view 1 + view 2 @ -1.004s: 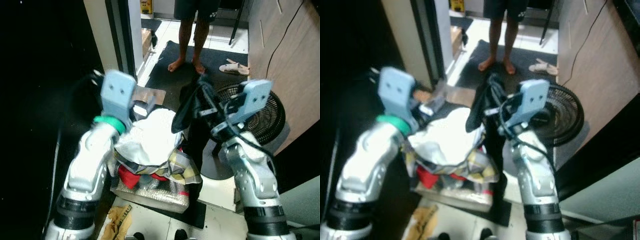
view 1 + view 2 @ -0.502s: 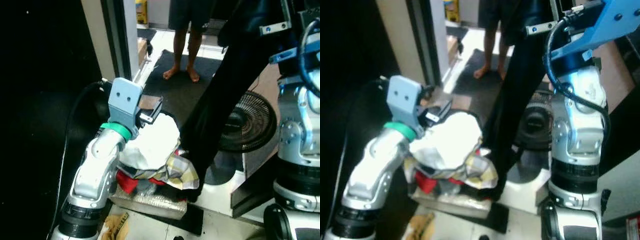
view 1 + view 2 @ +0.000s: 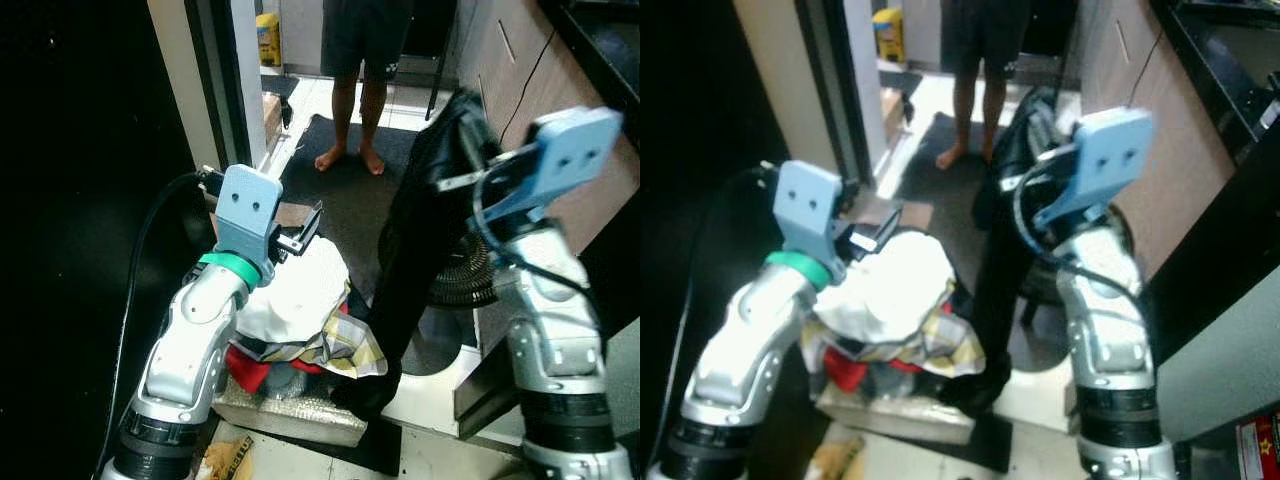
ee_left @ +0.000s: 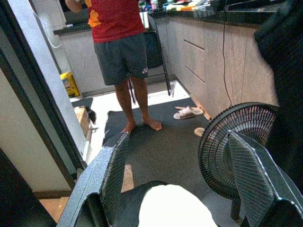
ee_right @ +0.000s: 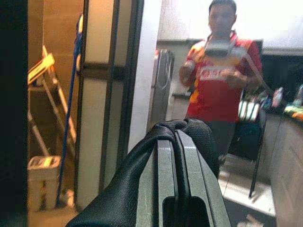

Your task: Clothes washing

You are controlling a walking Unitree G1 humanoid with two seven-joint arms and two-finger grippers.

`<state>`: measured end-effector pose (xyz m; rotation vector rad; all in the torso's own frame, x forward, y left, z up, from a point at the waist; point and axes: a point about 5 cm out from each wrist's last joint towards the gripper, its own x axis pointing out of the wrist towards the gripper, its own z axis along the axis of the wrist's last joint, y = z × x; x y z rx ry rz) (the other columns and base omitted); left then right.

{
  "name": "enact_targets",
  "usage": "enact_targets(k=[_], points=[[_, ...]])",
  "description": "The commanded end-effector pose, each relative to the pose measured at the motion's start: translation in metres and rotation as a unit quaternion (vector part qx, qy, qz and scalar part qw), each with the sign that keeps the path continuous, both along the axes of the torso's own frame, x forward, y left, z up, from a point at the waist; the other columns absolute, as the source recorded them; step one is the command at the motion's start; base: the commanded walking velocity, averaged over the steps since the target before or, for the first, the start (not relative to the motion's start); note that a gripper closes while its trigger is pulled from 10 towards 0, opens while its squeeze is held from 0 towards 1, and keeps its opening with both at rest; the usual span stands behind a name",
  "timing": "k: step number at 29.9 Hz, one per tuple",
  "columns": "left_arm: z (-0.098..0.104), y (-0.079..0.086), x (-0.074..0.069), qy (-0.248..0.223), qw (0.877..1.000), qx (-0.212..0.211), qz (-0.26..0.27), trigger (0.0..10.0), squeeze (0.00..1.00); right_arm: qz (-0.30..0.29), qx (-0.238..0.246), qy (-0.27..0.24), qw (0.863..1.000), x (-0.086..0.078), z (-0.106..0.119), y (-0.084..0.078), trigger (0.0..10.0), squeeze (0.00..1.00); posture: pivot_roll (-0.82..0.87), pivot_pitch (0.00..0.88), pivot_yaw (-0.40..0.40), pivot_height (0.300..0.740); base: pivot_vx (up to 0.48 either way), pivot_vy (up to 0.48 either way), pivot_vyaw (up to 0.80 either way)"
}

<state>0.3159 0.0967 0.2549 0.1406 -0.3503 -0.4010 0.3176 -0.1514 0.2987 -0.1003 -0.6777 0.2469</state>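
1. The right gripper (image 5: 174, 142) is clenching a black garment (image 3: 405, 270), which is dangling beside the laundry pile (image 3: 300, 320).
2. The left gripper (image 4: 175, 175) is hovering released above that pile — idle.
3. The step looks like sorting; next, I judge, the garment needs carrying clear to the washer.

Uneven indoor light, deep black at our left
We see daylight brightening the tiled floor (image 3: 405, 85) beyond the doorway; the right eye view is softly blurred, the right wrist view hazy, its pale wall (image 5: 189, 19) glaring behind the person (image 5: 218, 90)
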Motion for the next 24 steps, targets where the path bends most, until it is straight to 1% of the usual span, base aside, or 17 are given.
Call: enact_targets(k=[1, 3, 5, 8, 9, 10, 13, 14, 15, 16, 17, 18, 20, 21, 22, 23, 24], points=[[-0.006, 0.0, 0.001, 0.009, 1.0, 0.008, 0.002, 10.0, 0.0, -0.004, -0.003, -0.004, 1.0, -0.001, -0.004, 0.001, 10.0, 0.0, 0.01, 0.098, 0.065, 0.74, 0.0, 0.0, 0.0], [-0.003, 0.001, 0.0, 0.006, 1.0, 0.006, 0.003, 10.0, 0.0, 0.003, 0.005, 0.0, 1.0, -0.003, -0.007, 0.005, 10.0, 0.0, 0.01, 0.098, 0.066, 0.74, 0.0, 0.0, 0.0], [-0.002, 0.001, 0.0, 0.005, 1.0, 0.006, 0.003, 10.0, 0.0, 0.004, 0.007, 0.001, 1.0, -0.004, -0.007, 0.006, 10.0, 0.0, 0.01, 0.098, 0.066, 0.74, 0.0, 0.0, 0.0], [0.018, -0.006, -0.003, -0.028, 1.0, -0.007, -0.01, 10.0, 0.0, 0.018, 0.005, 0.001, 1.0, -0.007, -0.01, 0.018, 10.0, 0.0, 0.02, 0.099, 0.065, 0.74, 0.0, 0.0, 0.0], [0.018, -0.006, -0.003, -0.028, 1.0, -0.007, -0.01, 10.0, 0.0, 0.018, 0.005, 0.001, 1.0, -0.007, -0.01, 0.018, 10.0, 0.0, 0.02, 0.099, 0.065, 0.74, 0.0, 0.0, 0.0], [0.032, -0.009, -0.004, -0.051, 0.998, -0.015, -0.018, 10.0, 0.0, 0.021, 0.004, 0.0, 1.0, -0.007, -0.011, 0.02, 10.0, 0.0, 0.02, 0.099, 0.064, 0.74, 0.0, 0.0, 0.0], [0.063, -0.017, -0.006, -0.103, 0.994, -0.029, -0.035, 10.0, 0.0, 0.026, 0.007, -0.007, 1.0, -0.008, -0.009, 0.024, 10.0, 0.0, 0.02, 0.098, 0.062, 0.74, 0.0, 0.0, 0.0], [0.063, -0.017, -0.006, -0.103, 0.994, -0.029, -0.035, 10.0, 0.0, 0.026, 0.007, -0.007, 1.0, -0.008, -0.009, 0.024, 10.0, 0.0, 0.02, 0.098, 0.062, 0.74, 0.0, 0.0, 0.0], [0.078, -0.021, -0.006, -0.126, 0.99, -0.041, -0.046, 10.0, 0.0, 0.029, 0.009, -0.012, 0.999, -0.007, -0.006, 0.026, 10.0, 0.0, 0.02, 0.096, 0.062, 0.74, 0.0, 0.0, 0.0], [0.078, -0.021, -0.006, -0.126, 0.99, -0.041, -0.046, 10.0, 0.0, 0.029, 0.009, -0.012, 0.999, -0.007, -0.006, 0.026, 10.0, 0.0, 0.02, 0.096, 0.062, 0.74, 0.0, 0.0, 0.0], [0.092, -0.026, -0.01, -0.148, 0.986, -0.054, -0.061, 10.0, 0.0, 0.032, 0.002, -0.016, 0.999, -0.008, -0.007, 0.031, 10.0, 0.0, 0.02, 0.095, 0.062, 0.74, 0.0, 0.0, 0.0], [0.092, -0.026, -0.01, -0.148, 0.986, -0.054, -0.061, 10.0, 0.0, 0.032, 0.002, -0.016, 0.999, -0.008, -0.007, 0.031, 10.0, 0.0, 0.02, 0.095, 0.062, 0.74, 0.0, 0.0, 0.0], [0.103, -0.03, -0.014, -0.166, 0.981, -0.064, -0.078, 10.0, 0.0, 0.039, -0.005, -0.015, 0.999, -0.008, -0.009, 0.036, 10.0, 0.0, 0.02, 0.092, 0.066, 0.74, 0.0, 0.0, 0.0], [0.103, -0.03, -0.014, -0.166, 0.981, -0.064, -0.078, 10.0, 0.0, 0.039, -0.005, -0.015, 0.999, -0.008, -0.009, 0.036, 10.0, 0.0, 0.02, 0.092, 0.066, 0.74, 0.0, 0.0, 0.0], [0.102, -0.03, -0.015, -0.165, 0.981, -0.058, -0.081, 10.0, 0.0, 0.041, -0.005, -0.015, 0.999, -0.009, -0.01, 0.038, 10.0, 0.0, 0.02, 0.092, 0.069, 0.74, 0.0, 0.0, 0.0], [0.091, -0.028, -0.014, -0.147, 0.985, -0.04, -0.076, 10.0, 0.0, 0.04, 0.0, -0.018, 0.999, -0.01, -0.008, 0.037, 10.0, 0.0, 0.01, 0.094, 0.073, 0.74, 0.0, 0.0, 0.0], [0.091, -0.028, -0.014, -0.147, 0.985, -0.04, -0.076, 10.0, 0.0, 0.04, 0.0, -0.018, 0.999, -0.01, -0.008, 0.037, 10.0, 0.0, 0.01, 0.094, 0.073, 0.74, 0.0, 0.0, 0.0]])
